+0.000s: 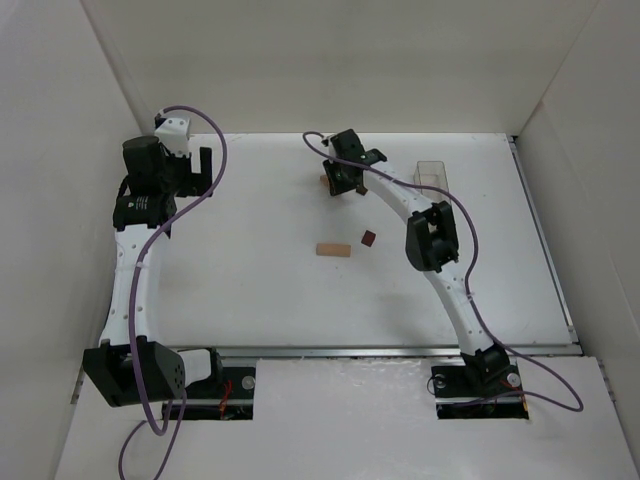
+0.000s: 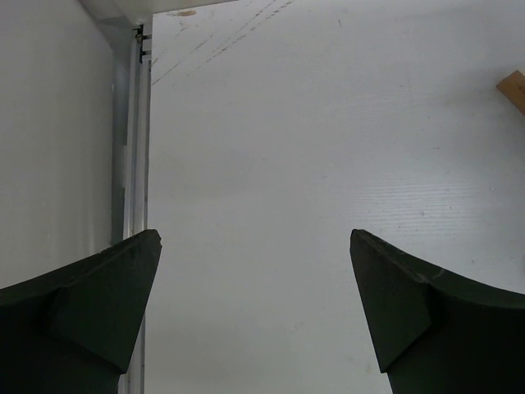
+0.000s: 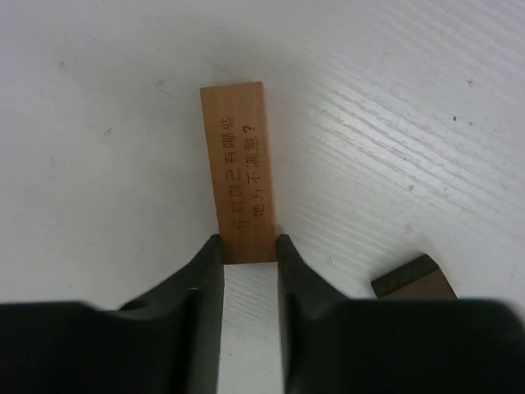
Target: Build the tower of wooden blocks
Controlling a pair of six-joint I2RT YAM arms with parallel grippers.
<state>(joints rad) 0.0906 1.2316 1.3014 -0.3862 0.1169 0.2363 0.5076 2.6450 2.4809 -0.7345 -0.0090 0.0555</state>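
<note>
At upper centre, right gripper [image 3: 248,242] is seemingly clamping the tan bar [image 3: 236,156] by its end; left gripper [image 2: 254,238] is hanging wide apart.

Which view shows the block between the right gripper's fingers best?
Right wrist view: the printed block fills the centre, its near end pinched by the right gripper. Top view shows only a sliver beside that gripper. Left wrist shows one tan corner, which block unclear.
</note>
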